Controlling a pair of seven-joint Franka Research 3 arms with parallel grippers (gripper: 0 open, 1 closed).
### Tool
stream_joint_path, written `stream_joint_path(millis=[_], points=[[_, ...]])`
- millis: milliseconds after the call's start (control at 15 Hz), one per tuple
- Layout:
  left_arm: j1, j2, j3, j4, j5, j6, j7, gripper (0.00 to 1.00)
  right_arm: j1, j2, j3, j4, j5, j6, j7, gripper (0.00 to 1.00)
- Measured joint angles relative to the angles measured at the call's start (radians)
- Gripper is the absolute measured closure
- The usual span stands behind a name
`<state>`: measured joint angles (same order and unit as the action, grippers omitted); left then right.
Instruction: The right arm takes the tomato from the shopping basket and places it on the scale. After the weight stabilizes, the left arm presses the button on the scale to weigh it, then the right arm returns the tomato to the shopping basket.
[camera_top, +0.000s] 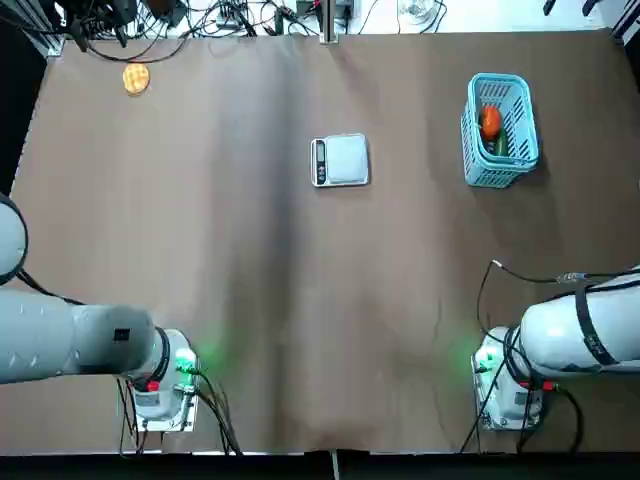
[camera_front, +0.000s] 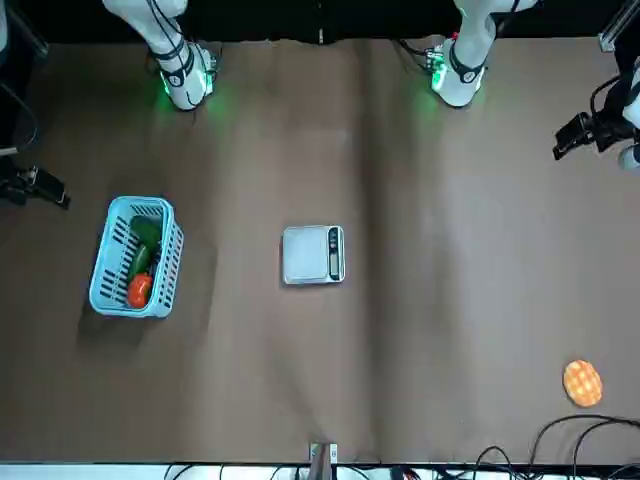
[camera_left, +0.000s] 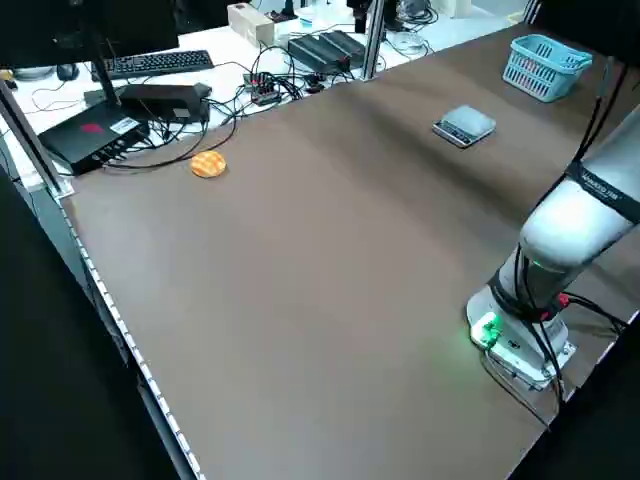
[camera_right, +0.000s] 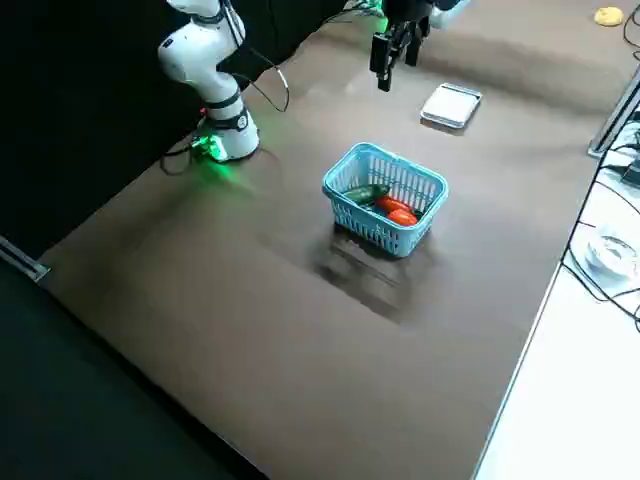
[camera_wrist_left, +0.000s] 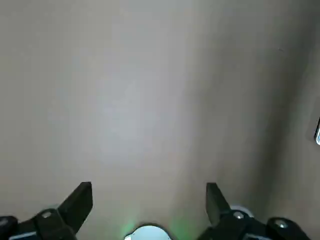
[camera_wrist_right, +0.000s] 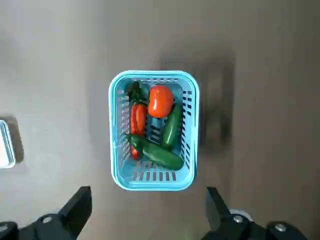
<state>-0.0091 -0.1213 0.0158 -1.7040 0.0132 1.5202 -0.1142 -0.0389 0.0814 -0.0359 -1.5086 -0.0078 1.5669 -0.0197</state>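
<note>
The light-blue shopping basket (camera_top: 519, 152) stands at the table's far right. The orange-red tomato (camera_wrist_right: 160, 101) lies in it beside a long red pepper (camera_wrist_right: 138, 119) and green vegetables (camera_wrist_right: 159, 156). The silver scale (camera_top: 345, 158) sits near the table's middle, nothing on its plate, its dark display strip (camera_top: 319, 162) facing the left side. My right gripper (camera_wrist_right: 147, 195) hangs open high above the basket, and shows at the picture's edge in the front view (camera_front: 30, 186). My left gripper (camera_wrist_left: 147, 192) is open over bare table at the left side, far from the scale.
A flat orange waffle-like disc (camera_top: 136, 78) lies at the far left corner. Cables and electronics (camera_left: 150, 100) lie beyond the table's far edge. Both green-lit arm bases (camera_top: 180, 362) (camera_top: 490, 360) stand at the near edge. Brown table spreads between scale and basket.
</note>
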Motion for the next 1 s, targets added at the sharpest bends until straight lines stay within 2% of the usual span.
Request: stream_joint_path(millis=[667, 1000], points=[[0.0, 0.0, 0.0, 0.0, 0.0, 0.001, 0.0, 0.0, 0.0, 0.002, 0.0, -0.004, 0.0, 0.01, 0.0, 0.0], [0.0, 0.003, 0.0, 0.0, 0.0, 0.008, 0.01, 0.0, -0.001, 0.022, -0.001, -0.126, 0.0, 0.163, 0.001, 0.03]])
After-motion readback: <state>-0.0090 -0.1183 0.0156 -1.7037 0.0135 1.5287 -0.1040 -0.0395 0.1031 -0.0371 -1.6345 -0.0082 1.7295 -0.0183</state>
